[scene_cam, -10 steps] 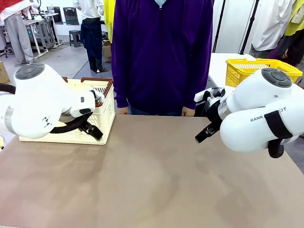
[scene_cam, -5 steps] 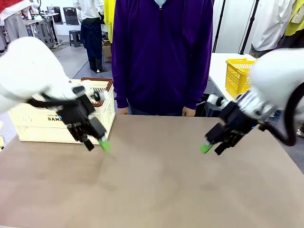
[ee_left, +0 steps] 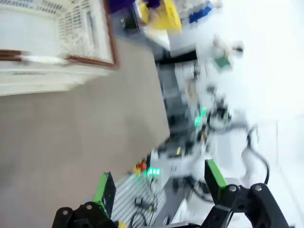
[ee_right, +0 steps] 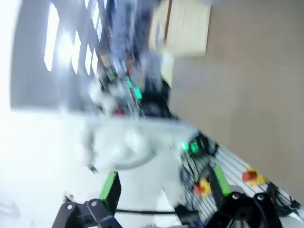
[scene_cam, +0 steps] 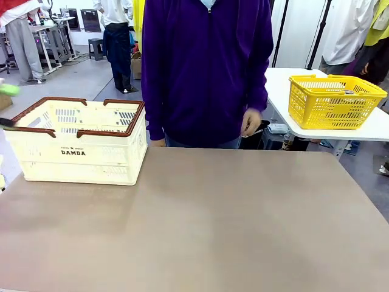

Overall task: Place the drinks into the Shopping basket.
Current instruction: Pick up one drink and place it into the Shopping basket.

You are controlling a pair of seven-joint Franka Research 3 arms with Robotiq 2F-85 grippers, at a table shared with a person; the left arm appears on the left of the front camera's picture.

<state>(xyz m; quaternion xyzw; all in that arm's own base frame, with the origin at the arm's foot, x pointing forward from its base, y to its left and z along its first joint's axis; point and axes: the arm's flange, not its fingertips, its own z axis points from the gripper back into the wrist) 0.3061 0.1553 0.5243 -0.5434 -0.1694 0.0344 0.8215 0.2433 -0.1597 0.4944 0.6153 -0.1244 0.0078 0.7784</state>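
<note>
Judged barely begun: drinks not yet placed.
Tabletop (scene_cam: 231,225) stretching ahead of both pincers; Shopping basket (scene_cam: 79,155) well apart, up-left of the left pincer (ee_left: 157,173), fingers spread, released; right pincer (ee_right: 165,178) likewise released, grasping nothing.

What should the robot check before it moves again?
1. Shopping basket upright on the table, top open: ok.
2. Left gripper fingers apart, nothing between them: ok.
3. Right gripper fingers apart, nothing between them: ok.
4. Where the drinks are: cannot tell.
5. Person's hand away from the basket, by the table's far edge: ok.
6. Wrist views sharp enough to aim by: not ok, both are blurred.
</note>
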